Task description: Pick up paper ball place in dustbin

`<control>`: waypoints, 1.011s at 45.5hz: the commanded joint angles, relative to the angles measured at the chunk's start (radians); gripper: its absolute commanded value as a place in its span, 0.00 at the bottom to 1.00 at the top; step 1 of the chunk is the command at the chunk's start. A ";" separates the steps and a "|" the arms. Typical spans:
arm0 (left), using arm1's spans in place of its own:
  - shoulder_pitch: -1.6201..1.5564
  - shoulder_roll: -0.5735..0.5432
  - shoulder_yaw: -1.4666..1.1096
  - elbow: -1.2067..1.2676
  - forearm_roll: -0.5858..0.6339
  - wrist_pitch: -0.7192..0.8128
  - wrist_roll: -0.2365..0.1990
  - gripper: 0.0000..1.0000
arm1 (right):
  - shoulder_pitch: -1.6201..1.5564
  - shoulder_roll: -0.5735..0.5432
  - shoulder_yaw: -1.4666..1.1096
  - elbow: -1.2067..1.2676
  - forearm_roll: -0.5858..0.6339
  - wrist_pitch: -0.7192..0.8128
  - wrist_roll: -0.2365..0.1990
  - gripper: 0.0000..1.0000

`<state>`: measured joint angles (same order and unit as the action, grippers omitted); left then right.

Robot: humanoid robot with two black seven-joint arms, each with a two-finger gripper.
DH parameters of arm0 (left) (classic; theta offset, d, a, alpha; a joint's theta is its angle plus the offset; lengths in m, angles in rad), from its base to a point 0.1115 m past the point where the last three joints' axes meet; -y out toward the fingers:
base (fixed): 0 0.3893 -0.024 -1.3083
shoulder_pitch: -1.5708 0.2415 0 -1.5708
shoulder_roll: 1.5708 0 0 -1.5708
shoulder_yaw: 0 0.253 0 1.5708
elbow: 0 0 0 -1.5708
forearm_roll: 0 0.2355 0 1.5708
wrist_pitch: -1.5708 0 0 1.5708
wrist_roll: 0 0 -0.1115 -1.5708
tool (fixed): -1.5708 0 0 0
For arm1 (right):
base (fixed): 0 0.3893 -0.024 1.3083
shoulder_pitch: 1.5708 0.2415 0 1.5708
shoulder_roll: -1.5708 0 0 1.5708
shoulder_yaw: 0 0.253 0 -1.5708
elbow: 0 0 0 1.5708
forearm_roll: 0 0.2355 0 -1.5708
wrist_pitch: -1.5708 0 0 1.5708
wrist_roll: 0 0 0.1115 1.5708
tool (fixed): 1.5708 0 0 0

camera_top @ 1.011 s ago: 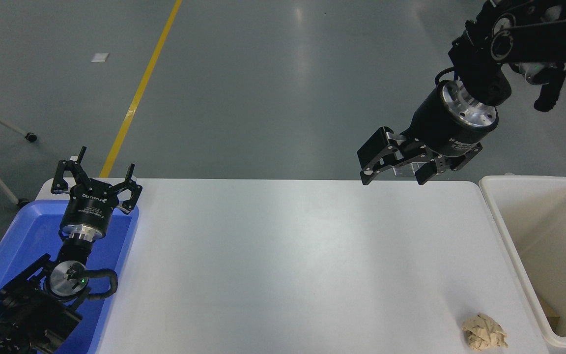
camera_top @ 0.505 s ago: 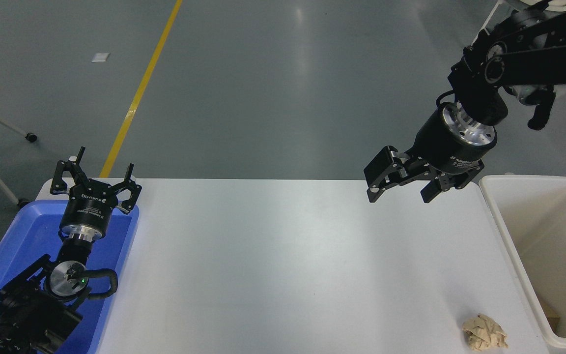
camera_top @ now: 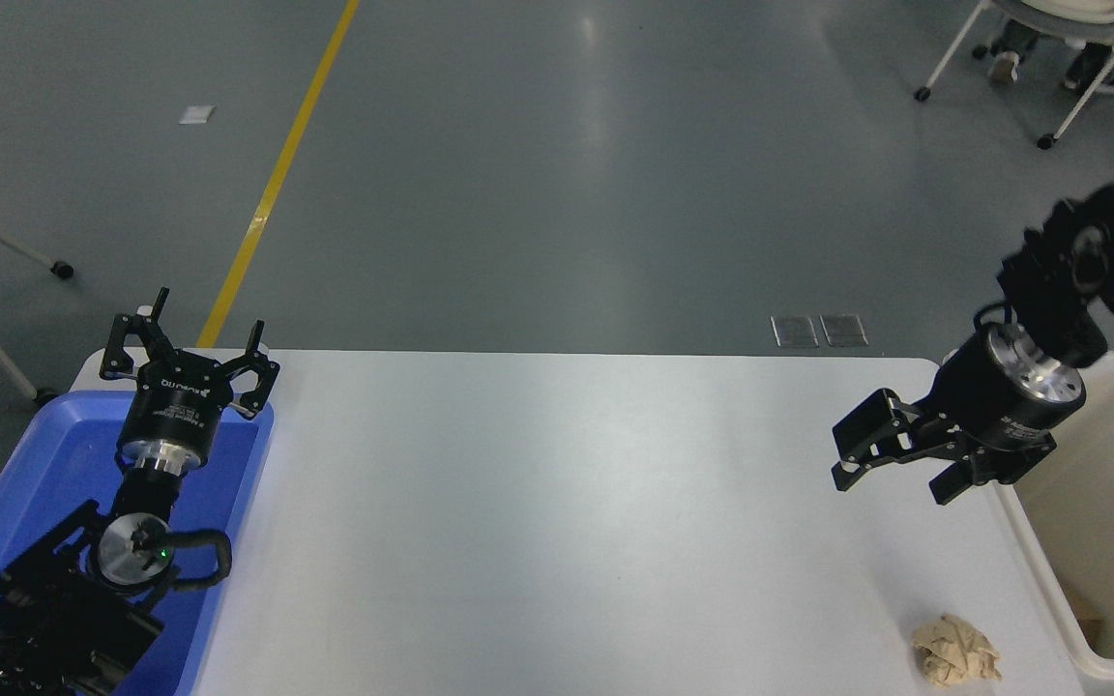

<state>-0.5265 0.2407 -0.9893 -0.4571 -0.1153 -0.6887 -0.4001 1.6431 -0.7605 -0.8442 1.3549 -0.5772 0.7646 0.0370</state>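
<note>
1. The right gripper [camera_top: 895,480] is coming down and toward the table's [camera_top: 557,522] right edge, having hung above the far edge a second ago; its fingers are spread open, gripping nothing.
2. It is now hovering over the table beside the dustbin [camera_top: 1036,570], which is standing against the right edge.
3. The paper ball [camera_top: 954,652] is lying unmoved near the table's near right corner, close to the dustbin's rim and well below the gripper.
4. The left gripper [camera_top: 188,362] is resting open over the blue tray [camera_top: 25,483] at the left edge.
</note>
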 commanded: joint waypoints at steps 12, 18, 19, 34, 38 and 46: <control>-0.001 0.000 0.000 0.000 0.000 0.000 0.000 1.00 | -0.569 -0.100 0.385 -0.167 -0.288 -0.186 0.003 1.00; -0.001 0.000 0.000 0.000 0.000 0.000 0.000 1.00 | -0.626 -0.063 0.405 -0.220 -0.316 -0.231 0.009 1.00; -0.001 0.000 0.000 0.000 0.000 -0.002 0.000 1.00 | -0.635 -0.056 0.405 -0.227 -0.317 -0.240 0.010 1.00; -0.001 0.000 0.000 0.000 0.000 0.000 0.000 1.00 | -0.736 0.026 0.418 -0.326 -0.329 -0.375 0.027 0.89; -0.001 -0.001 0.000 0.000 0.000 0.000 0.000 1.00 | -0.747 0.036 0.418 -0.330 -0.365 -0.398 0.050 0.50; -0.001 -0.001 0.000 0.000 0.000 0.000 0.000 1.00 | -0.755 0.043 0.418 -0.355 -0.408 -0.399 0.064 0.00</control>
<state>-0.5276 0.2406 -0.9894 -0.4571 -0.1150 -0.6892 -0.4004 0.9238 -0.7423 -0.4329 1.0433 -0.9348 0.4029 0.0785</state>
